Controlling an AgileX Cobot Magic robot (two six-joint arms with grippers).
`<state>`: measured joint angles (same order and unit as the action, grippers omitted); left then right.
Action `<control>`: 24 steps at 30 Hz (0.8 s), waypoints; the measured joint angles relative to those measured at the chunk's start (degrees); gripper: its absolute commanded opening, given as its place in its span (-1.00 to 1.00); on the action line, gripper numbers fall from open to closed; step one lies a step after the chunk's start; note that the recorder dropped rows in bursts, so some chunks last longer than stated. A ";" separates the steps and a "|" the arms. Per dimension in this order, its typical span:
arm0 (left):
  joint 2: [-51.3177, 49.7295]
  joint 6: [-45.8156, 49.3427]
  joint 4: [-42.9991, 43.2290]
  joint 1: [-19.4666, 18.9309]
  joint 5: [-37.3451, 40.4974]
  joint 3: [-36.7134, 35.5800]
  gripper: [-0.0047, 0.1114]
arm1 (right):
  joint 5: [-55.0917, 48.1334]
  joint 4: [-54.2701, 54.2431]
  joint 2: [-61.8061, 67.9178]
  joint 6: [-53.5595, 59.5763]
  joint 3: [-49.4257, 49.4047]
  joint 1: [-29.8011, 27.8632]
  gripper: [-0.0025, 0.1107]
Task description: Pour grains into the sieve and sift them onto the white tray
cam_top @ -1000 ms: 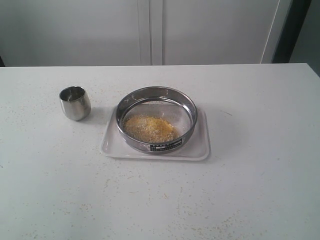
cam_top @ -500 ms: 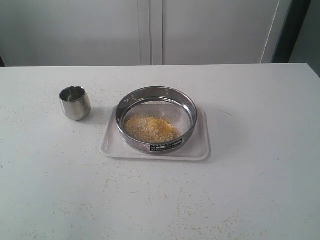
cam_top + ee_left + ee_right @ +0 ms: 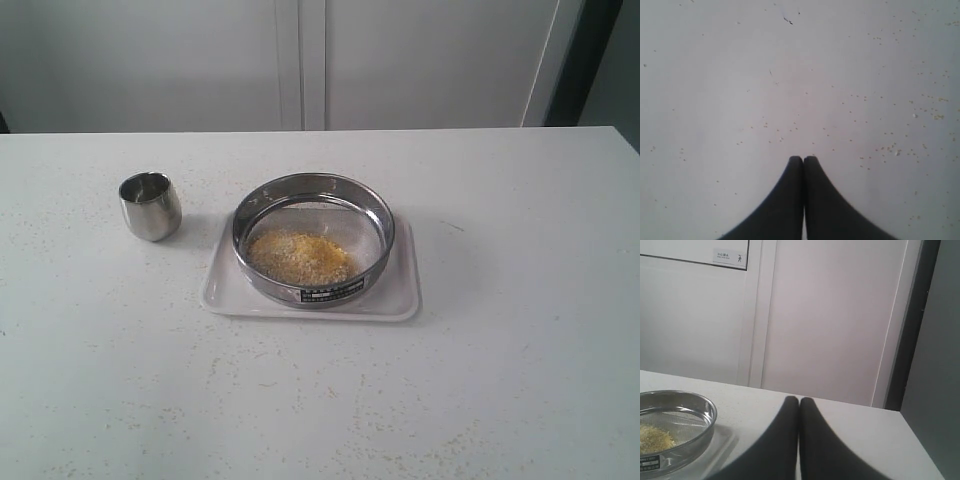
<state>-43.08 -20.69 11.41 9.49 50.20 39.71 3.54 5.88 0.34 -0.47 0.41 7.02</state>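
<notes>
steel sieve (image 3: 313,240) sits on the white tray (image 3: 225,290), with the grains (image 3: 300,257) heaped inside it and a small cup (image 3: 150,206) near it. i see my left gripper (image 3: 803,159) and right gripper (image 3: 799,400) both pressed together on nothing.

Soft, even light fills the room. The sieve (image 3: 276,288) shines a little. Both wrist views look slightly blurry.
</notes>
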 measured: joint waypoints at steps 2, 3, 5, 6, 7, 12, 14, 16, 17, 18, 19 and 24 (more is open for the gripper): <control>0.00 0.00 0.00 0.00 0.00 0.00 -0.92 | 0.00 0.00 0.00 0.47 0.00 0.00 -0.96; 0.00 0.00 0.00 0.00 0.00 0.00 -0.92 | 0.00 0.00 0.00 0.47 0.00 0.00 -0.96; 0.00 0.00 0.00 0.00 0.00 0.00 -0.92 | 0.00 0.00 0.00 0.47 0.00 0.00 -0.96; 0.00 0.00 0.00 0.00 0.00 0.00 -0.92 | 0.00 0.00 0.00 0.47 0.00 0.00 -0.96; 0.00 0.00 0.00 0.00 0.00 0.00 -0.92 | 0.00 0.00 0.00 0.47 0.00 0.00 -0.96; 0.00 0.00 0.00 0.00 0.00 0.00 -0.92 | 0.00 0.00 0.00 0.47 0.00 0.00 -0.96; 0.00 0.00 0.00 0.00 0.00 0.00 -0.92 | 0.00 0.00 0.00 0.47 0.00 0.00 -0.96; 0.00 0.00 0.00 0.00 0.00 0.00 -0.92 | 0.00 0.00 0.00 0.47 0.00 0.00 -0.96; 0.00 0.00 0.00 0.00 0.00 0.00 -0.92 | -0.25 0.00 0.00 0.47 0.00 0.00 -0.96; 0.00 0.00 0.00 0.00 0.00 0.00 -0.92 | -0.63 0.00 0.00 0.47 0.00 0.00 -0.96; 0.00 0.00 0.00 0.00 0.00 0.00 -0.92 | -1.40 0.00 0.00 0.47 0.30 0.00 -0.96; 0.00 0.00 0.00 0.00 0.00 0.00 -0.92 | -6.02 0.00 2.99 -1.04 4.04 0.00 -0.96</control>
<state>-43.08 -20.69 11.41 9.49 50.20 39.71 -2.48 5.88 3.33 -1.51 4.45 7.02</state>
